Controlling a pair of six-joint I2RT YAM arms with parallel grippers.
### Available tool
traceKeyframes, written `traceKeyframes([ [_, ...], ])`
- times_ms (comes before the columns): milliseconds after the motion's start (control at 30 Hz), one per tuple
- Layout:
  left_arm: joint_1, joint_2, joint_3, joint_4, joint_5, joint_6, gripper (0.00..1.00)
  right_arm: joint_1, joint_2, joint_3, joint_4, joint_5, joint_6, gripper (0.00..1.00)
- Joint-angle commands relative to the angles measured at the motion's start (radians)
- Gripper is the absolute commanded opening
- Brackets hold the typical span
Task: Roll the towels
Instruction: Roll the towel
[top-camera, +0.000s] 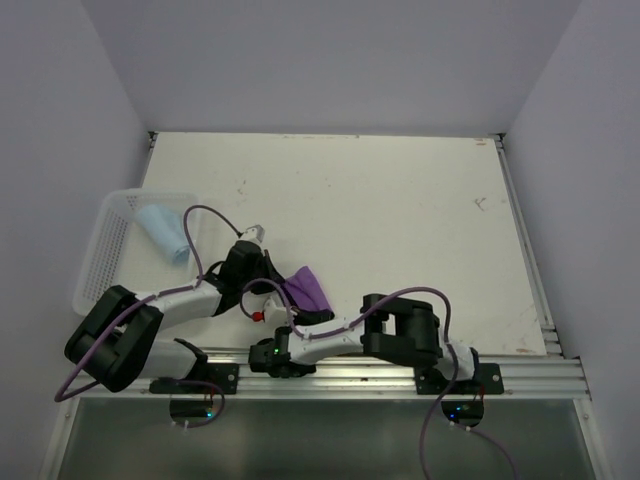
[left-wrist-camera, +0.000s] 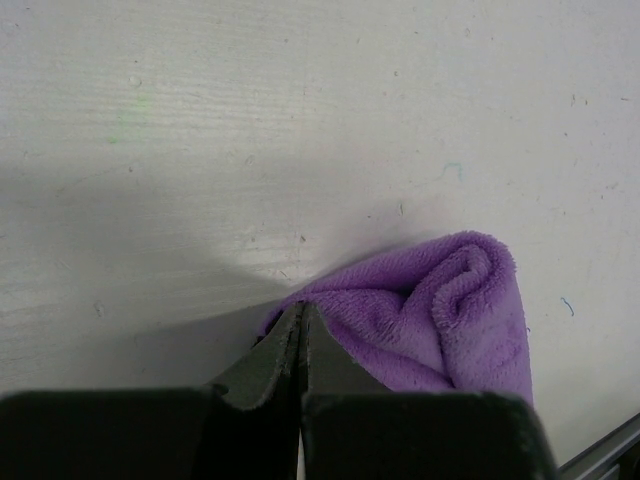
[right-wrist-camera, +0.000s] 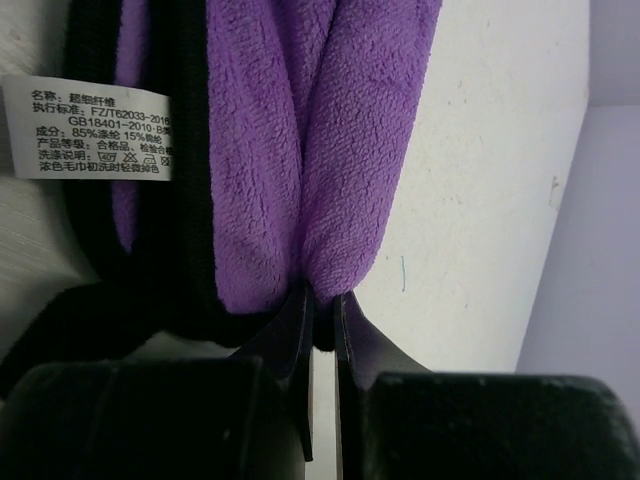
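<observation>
Even bright light; soft shadow under left pincer (left-wrist-camera: 301, 312); sharp focus.

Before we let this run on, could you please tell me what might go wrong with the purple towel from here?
The right jaws pinch only a thin fold of the purple towel, so it may slip free under tension. The left jaws are shut at the towel's edge. Whether they hold cloth is unclear, so the folds could open. The towel lies near the table's front rail and might snag there.
</observation>
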Motion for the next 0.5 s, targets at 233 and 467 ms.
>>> traceKeyframes([
  [233, 0.025, 0.03, 0.0, -0.045, -0.073, 0.072, 0.0, 0.007, 0.149, 0.075, -0.086, -0.097, -0.033, 0.0],
  [467, 0.025, 0.019, 0.002, -0.061, -0.069, 0.083, 0.0, 0.007, 0.183, 0.084, -0.048, -0.133, -0.082, 0.0],
])
